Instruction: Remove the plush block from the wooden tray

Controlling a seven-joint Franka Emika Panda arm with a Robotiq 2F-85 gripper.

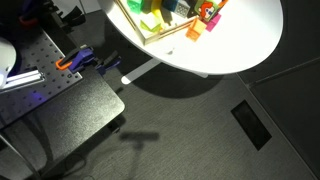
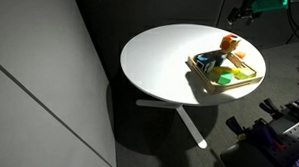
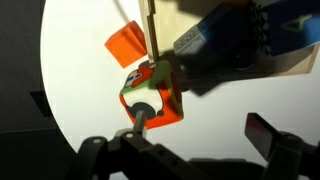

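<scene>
gripper [image 3: 180, 140] at bottom of wrist view, jaws spread wide apart.

From where I stand, no writing, label, brand or number is readable on anything here except a 4 on the blue block in the tray

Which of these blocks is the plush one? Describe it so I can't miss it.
On the white round table, find the wooden tray. The plush block sits by one tray corner, red-orange with a pale patch on one face; the orange block beside it is plain.
</scene>
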